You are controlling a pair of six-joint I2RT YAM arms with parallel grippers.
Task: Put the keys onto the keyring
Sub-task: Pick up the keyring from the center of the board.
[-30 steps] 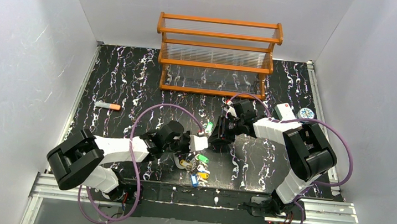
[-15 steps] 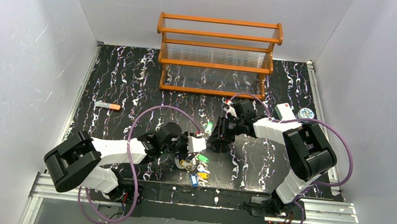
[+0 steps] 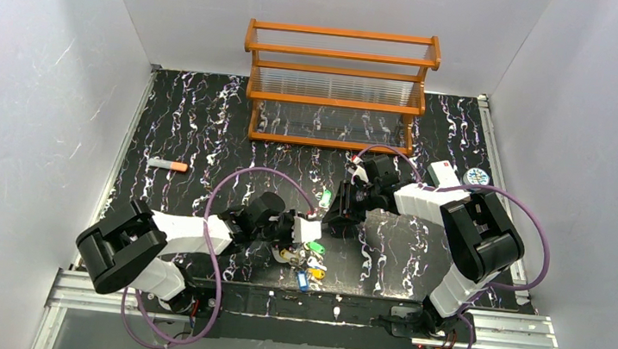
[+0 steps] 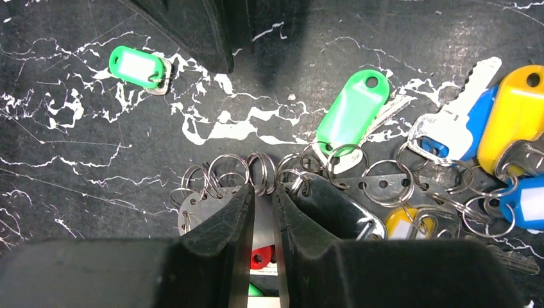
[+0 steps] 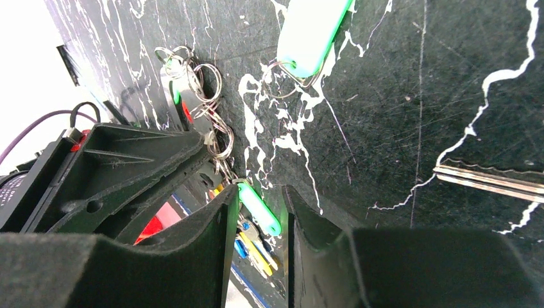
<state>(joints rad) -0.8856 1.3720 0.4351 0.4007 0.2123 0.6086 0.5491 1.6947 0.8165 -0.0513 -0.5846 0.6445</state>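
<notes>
- Keys (image 3: 307,259) are lying in a loose heap on the black marbled counter (image 3: 207,120), low in the middle of the top view, between the two arms.
- In the left wrist view the heap is showing a green tag (image 4: 353,112), a blue-headed key (image 4: 459,131), a yellow tag (image 4: 516,115) and a tangle of small split rings (image 4: 260,172).
- One green-tagged key (image 3: 325,198) is lying apart, just above the heap and beside the right hand (image 5: 260,192).
- Left hand (image 4: 263,192) is hanging over the left part of the heap, its tips right at the split rings. Its jaws are standing only a sliver apart, and I cannot tell whether they are pinching a ring.
- Right hand's jaws are standing apart, released, with nothing between them; only the counter and part of the heap are showing through the gap.
- Keyring (image 5: 487,179) seems to be showing as small split rings at the upper left of the right wrist view.
- An orange wooden rack (image 3: 338,87) is standing at the top of the counter.
</notes>
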